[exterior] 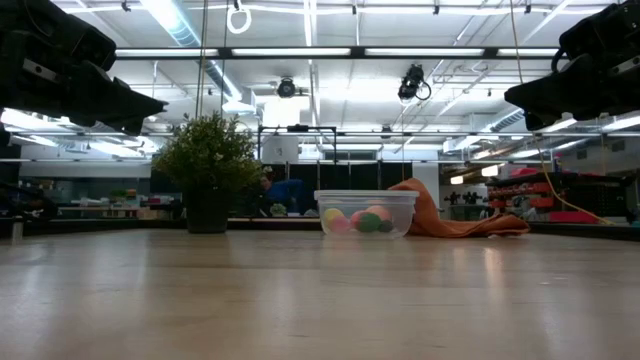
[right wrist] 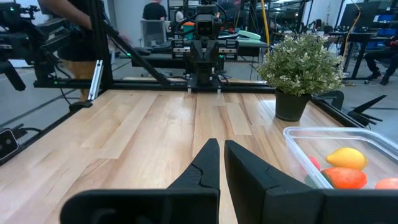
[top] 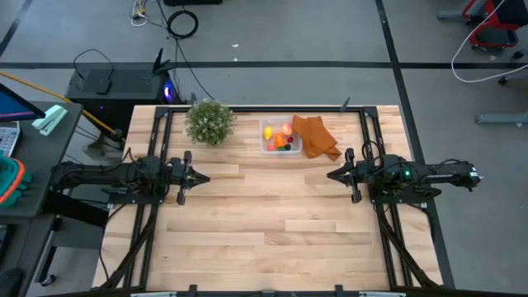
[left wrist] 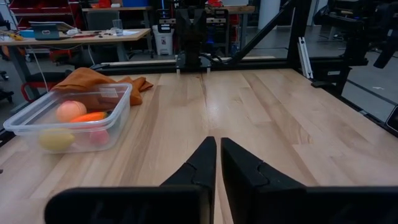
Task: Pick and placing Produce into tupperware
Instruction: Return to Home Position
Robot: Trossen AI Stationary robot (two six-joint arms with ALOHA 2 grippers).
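The clear tupperware [top: 280, 138] stands at the table's far middle. In it lie a yellow lemon [top: 267, 131], an orange carrot [left wrist: 89, 116], pink-red fruits [left wrist: 70, 110] and a dark piece [top: 288, 149]. My left gripper [top: 204, 176] hovers shut at the table's left, above the wood, pointing right. My right gripper [top: 331, 175] hovers shut at the table's right, pointing left. Both are empty and well on the near side of the box. The box also shows in the right wrist view [right wrist: 348, 163].
A bushy green potted plant [top: 209, 121] stands left of the box. A crumpled orange cloth [top: 315, 136] lies against the box's right side. A wide stretch of bare wood [top: 272, 214] lies between and in front of the grippers. People show in the room beyond.
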